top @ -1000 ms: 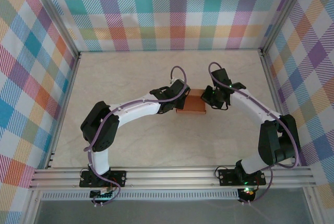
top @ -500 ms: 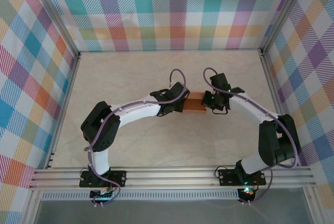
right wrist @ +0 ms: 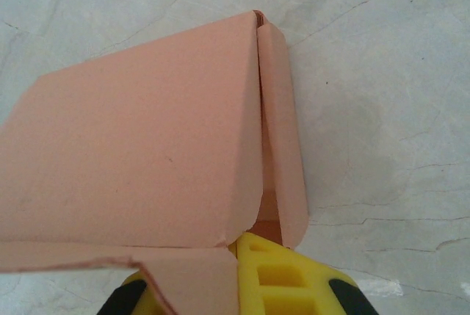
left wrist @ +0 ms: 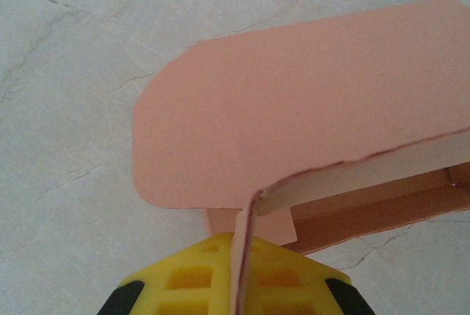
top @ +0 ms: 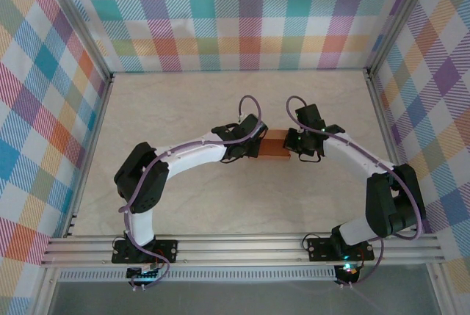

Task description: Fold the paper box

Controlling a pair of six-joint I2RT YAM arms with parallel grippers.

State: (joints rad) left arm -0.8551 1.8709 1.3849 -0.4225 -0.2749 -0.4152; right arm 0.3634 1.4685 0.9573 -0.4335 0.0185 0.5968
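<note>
Mid-table, left end effector (top: 255,146) clamped on a flap edge of the salmon-orange thin-card paper box (top: 275,147), right end effector (top: 294,144) clamped on the opposite end. Box spans between them, partly folded, rounded flaps open. Pale marbled table (top: 183,102) underneath and beyond.

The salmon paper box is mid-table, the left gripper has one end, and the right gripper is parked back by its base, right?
Wrong about the right gripper: it is not by its base but shut on a flap at the other end of the paper box, as the right wrist view shows. The rest holds: the left gripper has its end.
</note>
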